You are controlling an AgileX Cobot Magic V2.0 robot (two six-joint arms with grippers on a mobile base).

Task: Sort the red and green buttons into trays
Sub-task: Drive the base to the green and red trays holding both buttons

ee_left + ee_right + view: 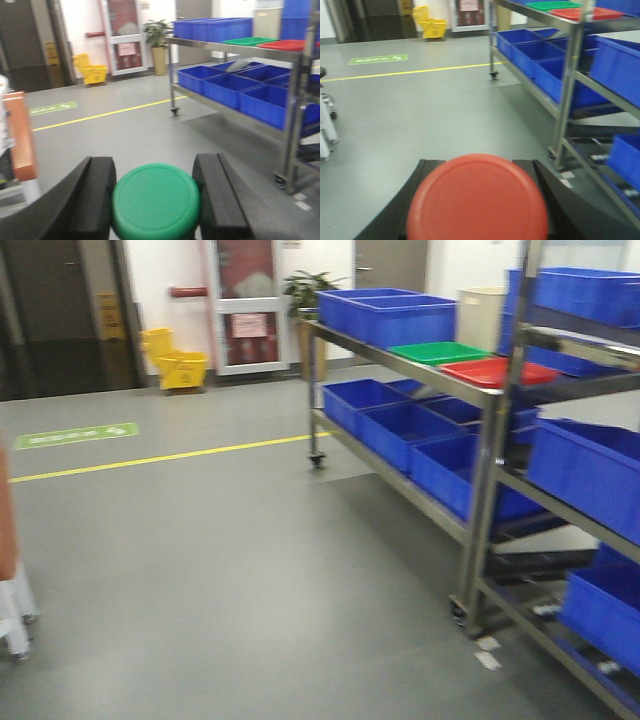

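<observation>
Nearest the left wrist camera, the left gripper (156, 197) is clamped on the green button (156, 202). The round green cap sits between the two dark fingers (95, 200), touching both. Its base is hidden under the cap.

In the right wrist view, the right gripper (477, 200) grasps the red button (477, 197) in the same way. The broad red cap covers the inner faces of the black fingers (410, 207) on either side.

Both buttons are held above the grey floor (230, 560), well apart from the shelving. A yellow line (170, 453) crosses that floor, with a green floor sign (77, 435) just beyond it.

To the right stand steel racks (480, 500) loaded with blue crates (400, 425). On the top shelf of the wheeled rack lies the red tray (497, 371). The green tray (437, 352) lies just beside it on the farther side. Beyond the green tray are two more blue crates (385, 315), and a cream bin (482, 315) stands near them.

Farthest away, by the wall, are a yellow mop bucket (175, 362), a glazed door (248, 305) and a potted plant (308, 290). All views are blurred.
</observation>
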